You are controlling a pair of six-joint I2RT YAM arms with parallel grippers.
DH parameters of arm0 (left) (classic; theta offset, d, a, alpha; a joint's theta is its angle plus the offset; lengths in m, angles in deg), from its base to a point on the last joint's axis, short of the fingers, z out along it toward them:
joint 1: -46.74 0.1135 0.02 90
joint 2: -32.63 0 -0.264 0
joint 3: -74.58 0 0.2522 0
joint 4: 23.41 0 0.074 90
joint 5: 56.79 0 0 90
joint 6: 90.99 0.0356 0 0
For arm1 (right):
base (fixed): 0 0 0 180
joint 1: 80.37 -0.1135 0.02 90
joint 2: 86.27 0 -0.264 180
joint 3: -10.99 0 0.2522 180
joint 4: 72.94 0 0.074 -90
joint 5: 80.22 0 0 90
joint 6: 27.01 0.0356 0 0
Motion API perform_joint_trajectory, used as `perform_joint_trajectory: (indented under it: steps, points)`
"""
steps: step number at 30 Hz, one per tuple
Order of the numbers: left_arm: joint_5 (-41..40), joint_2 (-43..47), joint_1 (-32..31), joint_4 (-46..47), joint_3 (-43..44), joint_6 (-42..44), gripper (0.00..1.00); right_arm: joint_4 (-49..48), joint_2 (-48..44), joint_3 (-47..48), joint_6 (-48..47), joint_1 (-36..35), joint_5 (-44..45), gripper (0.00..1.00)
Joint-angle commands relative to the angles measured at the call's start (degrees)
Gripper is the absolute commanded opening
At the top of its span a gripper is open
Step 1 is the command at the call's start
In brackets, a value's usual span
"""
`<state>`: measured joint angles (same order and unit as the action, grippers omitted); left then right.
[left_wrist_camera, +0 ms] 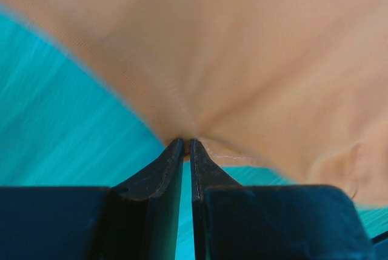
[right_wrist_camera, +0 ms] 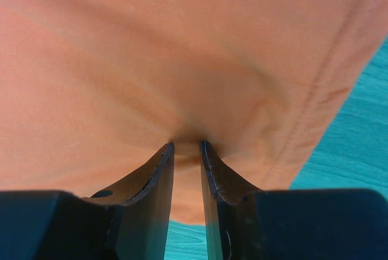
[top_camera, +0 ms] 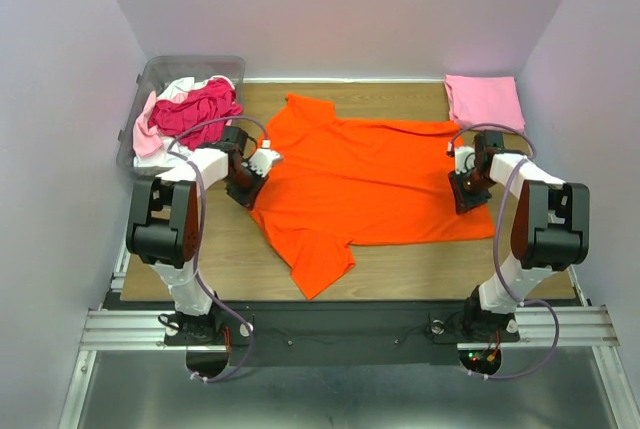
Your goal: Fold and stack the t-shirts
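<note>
The bright orange t-shirt (top_camera: 370,179) lies spread across the middle of the table, one sleeve pointing to the front and one to the back left. My left gripper (top_camera: 252,181) is shut on the shirt's left edge (left_wrist_camera: 200,78), the cloth pinched between the tips. My right gripper (top_camera: 468,187) is part open on the shirt's right hem (right_wrist_camera: 182,60), cloth bunched between the jaws. A folded light pink t-shirt (top_camera: 484,101) lies at the back right corner. Magenta (top_camera: 196,107), pale pink and white shirts sit heaped in the bin.
A clear plastic bin (top_camera: 153,77) stands at the back left corner, just behind my left arm. The wooden table (top_camera: 230,259) shows bare at the front left. Grey walls close in on three sides.
</note>
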<state>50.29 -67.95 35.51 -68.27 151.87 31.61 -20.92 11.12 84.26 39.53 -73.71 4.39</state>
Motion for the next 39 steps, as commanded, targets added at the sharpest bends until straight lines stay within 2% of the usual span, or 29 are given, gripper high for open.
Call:
perform_joint_trajectory:
  steps: [1,3,5,7,9,13,14,17,18,20,21,24,30,31,35,39]
  points:
    - [-9.07,3.01,4.19,-6.96,-2.18,6.15,0.21,-0.38,-1.40,-1.94,-2.11,0.11,3.72,0.30]
    - [-10.48,4.42,4.81,-7.31,-1.74,7.04,0.21,0.23,-1.93,-1.85,-2.02,0.11,2.24,0.31]
    - [-9.44,5.12,4.81,-8.19,0.10,7.74,0.30,1.81,-3.07,-1.50,-2.29,0.11,-2.05,0.32]
    - [-4.36,6.17,4.55,-10.56,3.42,8.96,0.40,3.30,-4.65,-0.54,-2.03,0.03,-4.53,0.33]
    - [1.69,8.80,3.67,-13.62,6.07,10.81,0.42,4.71,-5.36,0.69,-2.03,-0.06,-7.86,0.34]
    - [8.84,15.31,-2.38,-16.81,9.86,14.59,0.41,9.28,-7.38,4.74,-2.20,-0.06,-13.24,0.38]
    - [9.98,16.97,-6.58,-17.33,9.86,15.64,0.41,10.77,-8.25,6.22,-2.11,-0.06,-14.72,0.39]
    - [12.53,18.22,-13.54,-17.51,8.64,14.52,0.37,11.83,-9.49,7.81,-1.06,-0.15,-14.83,0.39]
    - [13.50,18.05,-18.00,-17.08,8.02,13.81,0.36,11.92,-9.49,7.82,-1.06,-0.06,-13.96,0.39]
    - [13.68,17.78,-22.24,-14.27,5.13,10.65,0.34,11.92,-8.97,7.29,-1.58,-0.06,-12.46,0.39]
    - [13.59,17.61,-26.44,-12.95,3.98,9.69,0.33,11.92,-8.62,6.42,-1.85,-0.06,-10.54,0.38]
    - [10.01,16.38,-33.92,-4.36,-1.54,3.54,0.33,11.22,-6.69,4.57,-1.76,-0.06,-6.93,0.37]
    - [4.98,8.74,-40.97,1.03,-5.86,2.29,0.32,7.00,-5.02,1.23,-1.23,-0.06,-1.65,0.36]
    - [4.28,7.86,-43.51,1.21,-8.31,2.90,0.29,6.66,-4.31,-0.34,-2.10,-0.06,-0.77,0.36]
    - [7.34,9.25,-47.21,-0.72,-11.49,5.01,0.24,6.21,-4.48,-2.72,-4.39,-0.06,1.08,0.36]
    - [10.42,11.98,-54.51,-2.65,-12.90,5.89,0.22,6.74,-7.29,-5.45,-6.24,-0.06,1.61,0.36]
